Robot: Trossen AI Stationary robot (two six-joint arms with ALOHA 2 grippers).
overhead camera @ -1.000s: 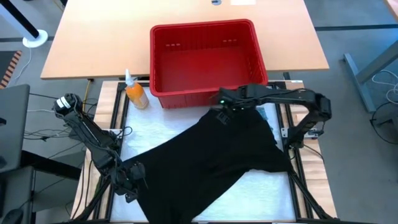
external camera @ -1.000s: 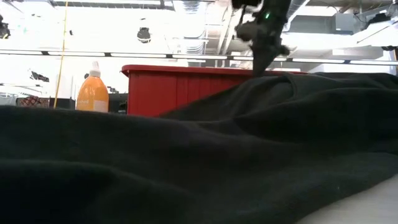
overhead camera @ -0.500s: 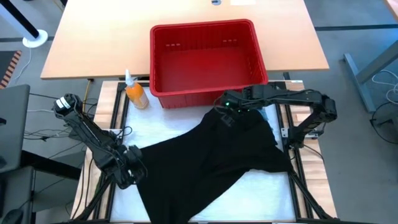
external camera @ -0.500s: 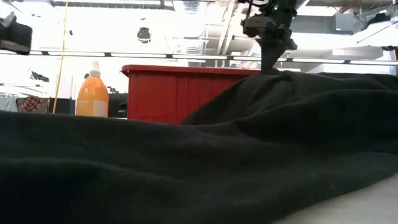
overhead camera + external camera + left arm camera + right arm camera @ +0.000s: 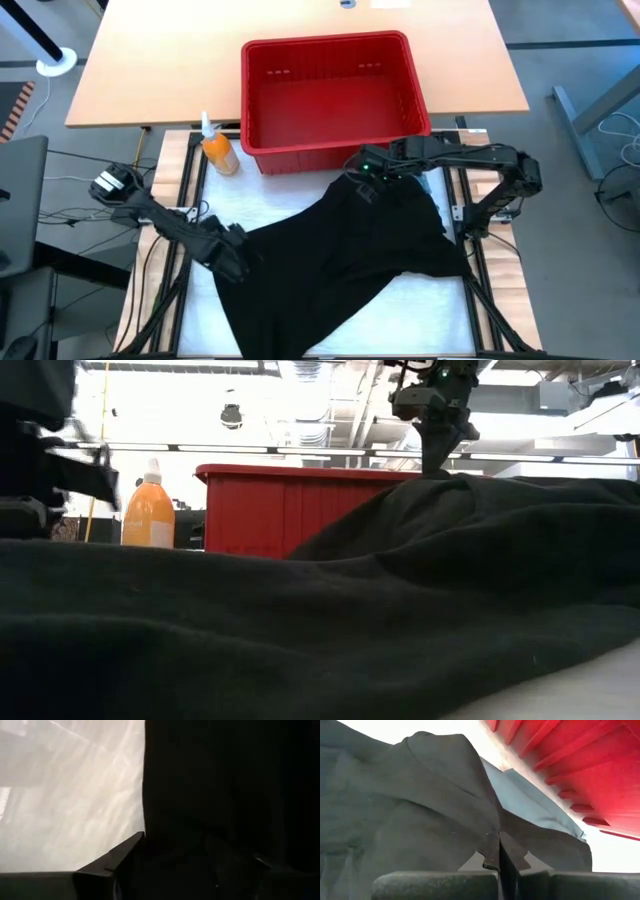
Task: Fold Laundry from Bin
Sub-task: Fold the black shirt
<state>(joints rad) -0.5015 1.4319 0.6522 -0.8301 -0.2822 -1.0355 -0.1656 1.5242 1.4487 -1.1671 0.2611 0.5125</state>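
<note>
While one large black soft garment (image 5: 340, 260) lies spread over the worktop (image 5: 250, 205) before one empty red slotted plastic bin (image 5: 335, 95), overhead the left gripper (image 5: 232, 262) reaches its edge. Low down, one orange bottle (image 5: 148, 508) stands. Left wrist: jaws apart, possibly snagging one layer only. Right wrist: right gripper (image 5: 499, 854) jaws together, clamped on cloth; tugging might bunch it.

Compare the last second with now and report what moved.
The left gripper swung from the black garment's near-left corner up along its left edge, jaws opening wider. The right gripper barely moved, shut on the garment's far edge. Red bin and orange bottle stayed put.
</note>
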